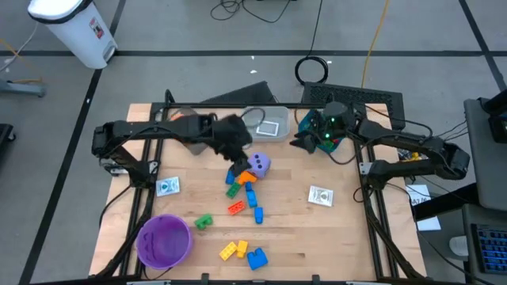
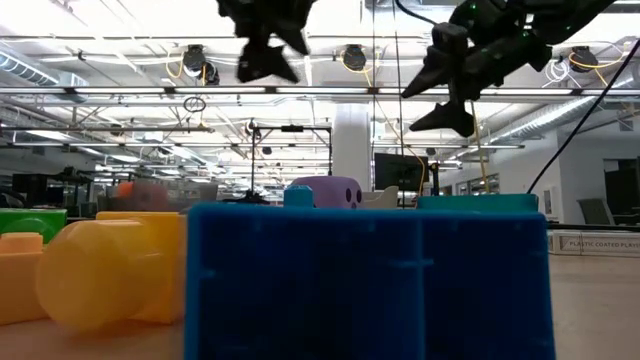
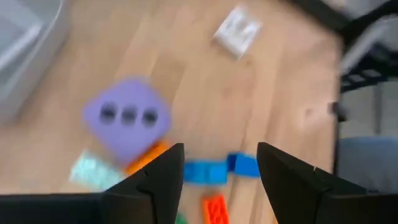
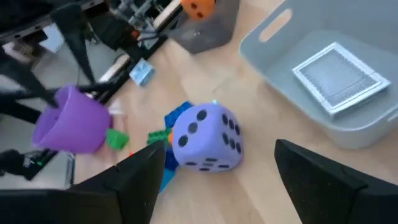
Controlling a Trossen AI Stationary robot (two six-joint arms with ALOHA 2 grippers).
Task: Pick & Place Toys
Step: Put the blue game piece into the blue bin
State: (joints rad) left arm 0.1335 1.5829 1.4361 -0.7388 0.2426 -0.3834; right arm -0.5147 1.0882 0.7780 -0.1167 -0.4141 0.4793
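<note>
Grippers: your left gripper (image 1: 235, 161) hangs above the brick cluster, fingers apart and empty | your right gripper (image 1: 303, 141) sits by the teal bin (image 1: 310, 120), fingers spread, empty | purple die (image 1: 259, 165) lies on the table (image 1: 333, 229) touching the bricks (image 1: 244, 190) | card (image 1: 271, 127) lies in the grey bin (image 1: 279, 113).

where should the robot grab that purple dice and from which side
Best from straight above, with the fingers closing on two opposite flat side faces of the purple dice. It sits flat on the table with its top clear, but bricks crowd its lower side toward the bowl, so a low sideways approach there looks blocked. The open left tool is nearest.
</note>
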